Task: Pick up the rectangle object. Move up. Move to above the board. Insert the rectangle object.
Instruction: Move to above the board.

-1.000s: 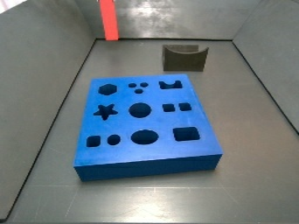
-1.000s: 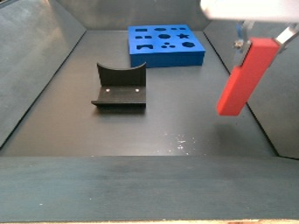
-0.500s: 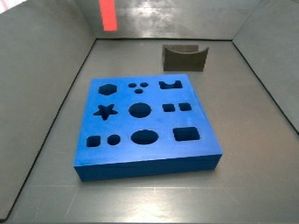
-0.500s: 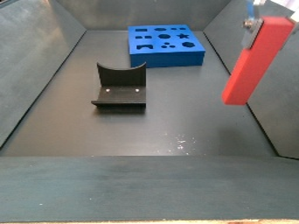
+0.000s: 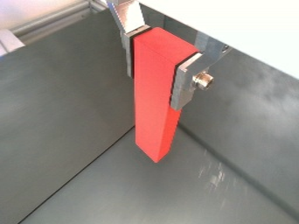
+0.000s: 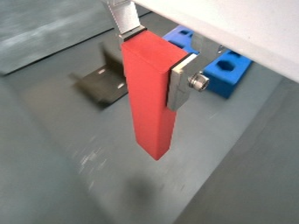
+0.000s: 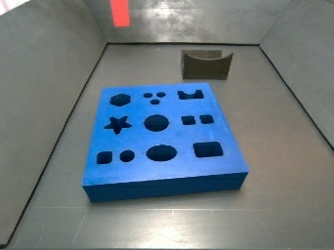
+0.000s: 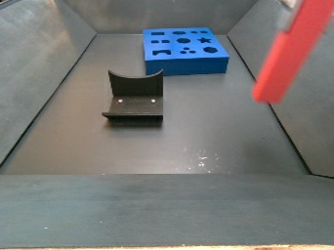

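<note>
My gripper (image 5: pixel 158 54) is shut on the rectangle object (image 5: pixel 158 96), a long red block that hangs upright from the fingers (image 6: pixel 183 80), well above the grey floor. It shows in both wrist views (image 6: pixel 152 101). In a side view the block (image 8: pixel 292 51) is high at the right edge, and in a side view only its lower end (image 7: pixel 120 13) shows at the top left. The gripper itself is out of frame in one side view, and only part of a finger shows in the other. The blue board (image 7: pixel 163 137) with its shaped holes lies flat on the floor; it also shows far back (image 8: pixel 186 49) and behind the block (image 6: pixel 222 68).
A dark olive U-notched block (image 7: pixel 206 64) stands on the floor beyond the board, also seen in a side view (image 8: pixel 133 97) and a wrist view (image 6: pixel 103 85). Grey tray walls (image 7: pixel 53 39) rise all around the floor.
The red block has risen steadily in the gripper; in both side views it now sits higher, with less of it in frame. The board and the olive block have not moved.
</note>
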Tool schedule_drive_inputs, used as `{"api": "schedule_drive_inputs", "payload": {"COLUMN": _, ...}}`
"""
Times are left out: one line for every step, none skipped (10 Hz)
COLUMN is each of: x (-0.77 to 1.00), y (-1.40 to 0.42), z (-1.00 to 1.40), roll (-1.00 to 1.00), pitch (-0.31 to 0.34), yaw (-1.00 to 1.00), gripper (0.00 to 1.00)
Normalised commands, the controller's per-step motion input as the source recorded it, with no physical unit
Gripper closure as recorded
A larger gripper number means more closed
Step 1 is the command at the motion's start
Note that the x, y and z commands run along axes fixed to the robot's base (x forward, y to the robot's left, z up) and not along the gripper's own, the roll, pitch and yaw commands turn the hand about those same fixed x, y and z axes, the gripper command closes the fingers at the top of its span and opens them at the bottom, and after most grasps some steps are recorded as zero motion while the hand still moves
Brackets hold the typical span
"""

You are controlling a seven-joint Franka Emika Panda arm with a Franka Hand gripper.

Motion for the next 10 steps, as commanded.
{"api": "schedule_drive_inputs", "payload": {"x": 0.4, "y": -1.0, "z": 0.28, "roll": 0.17, "pitch": 0.385, "yaw": -0.14, "gripper": 1.0}}
{"api": "schedule_drive_inputs", "payload": {"x": 0.41, "y": -1.0, "z": 0.28, "roll": 0.06, "pitch": 0.265, "yaw": -0.07, "gripper": 1.0}}
{"api": "schedule_drive_inputs", "payload": {"x": 0.41, "y": -1.0, "z": 0.28, "roll": 0.0, "pitch": 0.182, "yaw": -0.03, "gripper": 1.0}}
{"api": "schedule_drive_inputs", "payload": {"x": 0.42, "y": -1.0, "z": 0.28, "roll": 0.0, "pitch": 0.156, "yaw": 0.0, "gripper": 1.0}}
{"api": "schedule_drive_inputs", "payload": {"x": 0.43, "y": -1.0, "z": 0.28, "roll": -0.03, "pitch": 0.136, "yaw": 0.0, "gripper": 1.0}}
{"api": "schedule_drive_inputs", "payload": {"x": 0.43, "y": -1.0, "z": 0.28, "roll": -0.01, "pitch": 0.132, "yaw": 0.01, "gripper": 1.0}}
{"api": "schedule_drive_inputs", "payload": {"x": 0.44, "y": -1.0, "z": 0.28, "roll": -0.01, "pitch": 0.128, "yaw": 0.01, "gripper": 1.0}}
{"api": "schedule_drive_inputs", "payload": {"x": 0.45, "y": -1.0, "z": 0.28, "roll": -0.01, "pitch": 0.127, "yaw": 0.0, "gripper": 1.0}}
{"api": "schedule_drive_inputs", "payload": {"x": 0.46, "y": -1.0, "z": 0.28, "roll": 0.0, "pitch": 0.13, "yaw": 0.01, "gripper": 1.0}}
{"api": "schedule_drive_inputs", "payload": {"x": 0.47, "y": -1.0, "z": 0.28, "roll": -0.01, "pitch": 0.129, "yaw": 0.01, "gripper": 1.0}}
